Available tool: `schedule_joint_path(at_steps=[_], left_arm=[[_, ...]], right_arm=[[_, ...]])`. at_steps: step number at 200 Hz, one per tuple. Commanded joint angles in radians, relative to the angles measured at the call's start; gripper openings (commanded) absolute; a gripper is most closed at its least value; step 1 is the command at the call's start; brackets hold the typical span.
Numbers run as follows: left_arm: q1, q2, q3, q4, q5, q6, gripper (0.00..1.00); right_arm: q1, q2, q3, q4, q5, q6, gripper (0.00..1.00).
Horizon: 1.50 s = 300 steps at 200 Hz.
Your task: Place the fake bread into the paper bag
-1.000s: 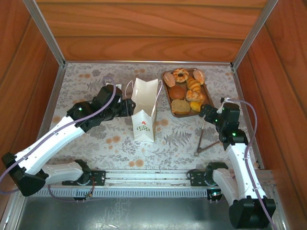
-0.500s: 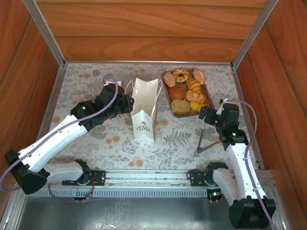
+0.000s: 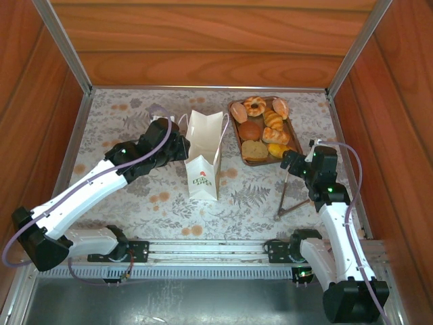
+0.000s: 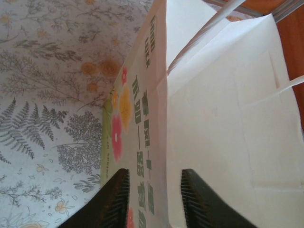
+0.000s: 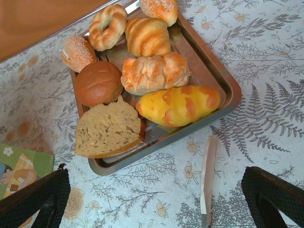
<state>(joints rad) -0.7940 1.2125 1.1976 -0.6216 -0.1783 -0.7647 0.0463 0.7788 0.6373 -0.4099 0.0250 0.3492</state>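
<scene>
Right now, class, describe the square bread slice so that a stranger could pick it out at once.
Find the brown tray right of the white paper bag. The slice lies in its near-left corner, beside the round bun. It alone is flat, with a pale, crumbly cut face.

White arms (image 3: 81, 196), black joints (image 3: 40, 247), lilac cables (image 3: 163, 126) — left hand (image 4: 153, 190) black, ribbed.

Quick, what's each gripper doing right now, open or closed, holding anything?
Left gripper: open, jaws straddling the paper bag edge, not clamped.
Right gripper: open, empty, near the tray of fake bread.
</scene>
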Motion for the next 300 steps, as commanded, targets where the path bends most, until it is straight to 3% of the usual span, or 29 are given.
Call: schedule_joint_path(at_steps=[1, 14, 24, 40, 78, 136, 262, 300], left_arm=[[-0.002, -0.003, -0.012, 0.004, -0.014, -0.002, 0.25], [-0.002, -0.006, -0.010, 0.003, -0.026, 0.001, 0.16], [-0.001, -0.012, -0.006, 0.001, -0.038, 0.009, 0.14], [0.016, -0.025, 0.003, 0.000, -0.055, 0.019, 0.00], [0.088, -0.019, 0.066, 0.002, -0.060, 0.081, 0.00], [0.210, 0.090, 0.183, 0.058, 0.021, 0.167, 0.00], [0.361, 0.376, 0.262, 0.275, 0.244, 0.122, 0.00], [0.370, 0.370, 0.259, 0.275, 0.236, 0.152, 0.46]], right_arm=[[0.005, -0.006, 0.011, -0.006, 0.007, -0.012, 1.00], [0.006, -0.007, 0.012, -0.007, 0.007, -0.015, 1.00], [0.004, -0.007, 0.013, -0.009, 0.010, -0.016, 1.00], [0.006, -0.007, 0.013, -0.010, 0.013, -0.021, 1.00], [0.006, -0.010, 0.019, -0.021, 0.011, -0.024, 1.00], [0.005, -0.030, 0.051, -0.078, 0.025, -0.044, 1.00], [0.005, -0.020, 0.098, -0.157, 0.032, -0.056, 1.00], [0.006, -0.002, 0.124, -0.187, 0.030, -0.055, 1.00]])
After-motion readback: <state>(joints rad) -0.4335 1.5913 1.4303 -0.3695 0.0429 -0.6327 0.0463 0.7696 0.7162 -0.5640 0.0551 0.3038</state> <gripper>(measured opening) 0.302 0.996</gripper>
